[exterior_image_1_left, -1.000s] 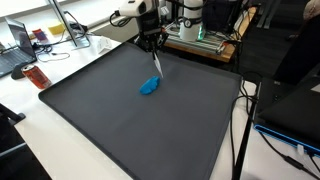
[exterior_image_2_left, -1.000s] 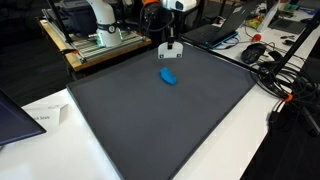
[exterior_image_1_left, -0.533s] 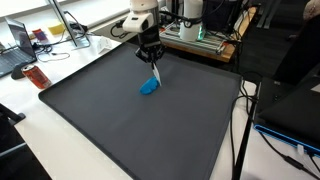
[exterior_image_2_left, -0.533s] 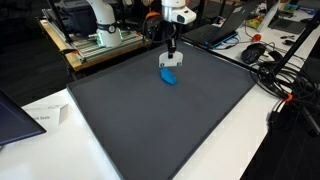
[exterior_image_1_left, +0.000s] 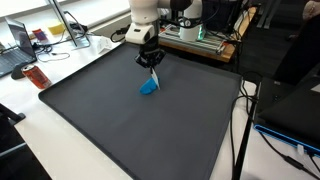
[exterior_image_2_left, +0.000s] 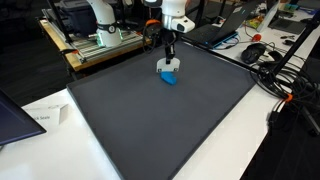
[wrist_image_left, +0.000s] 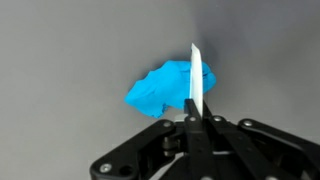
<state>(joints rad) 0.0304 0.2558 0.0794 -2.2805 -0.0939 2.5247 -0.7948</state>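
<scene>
Change since the earlier frames: the gripper (exterior_image_1_left: 151, 64) has been lowered and brought in over the lump (exterior_image_1_left: 148, 87). The arm's white body is now seen more directly above it. The lump itself has not been shifted.

Item 1, gripper. Seen upper centre in both exterior views (exterior_image_2_left: 168, 59), and at the bottom edge of the wrist view (wrist_image_left: 196, 118). The fingers are pressed together, with only a thin strip (wrist_image_left: 195, 75) gripped between them. It is held pointing down at the mat.

Item 2, strip. Thin, flat and pale, white to light blue. It is held by one end and hangs below the fingertips in the first exterior view (exterior_image_1_left: 154, 74) (exterior_image_2_left: 167, 67). In the wrist view it is seen edge-on, right of centre, crossing the right side of the lump. Its free end appears to reach the lump's top, but contact cannot be confirmed at this size.

Item 3, lump. Bright blue, crumpled and soft-looking. It lies on the mat just under the strip, at upper centre in an exterior view (exterior_image_2_left: 171, 78) and at centre in the wrist view (wrist_image_left: 158, 88).

Item 4, mat (exterior_image_1_left: 140, 130). Dark grey, covering most of the table (exterior_image_1_left: 35, 120), and filling the background of the wrist view (wrist_image_left: 80, 50).

Item 5, surroundings. A red can is at left, off the mat. A paper sheet (exterior_image_2_left: 45, 115) lies at lower left. Cables (exterior_image_2_left: 270, 70) are bundled at right.
</scene>
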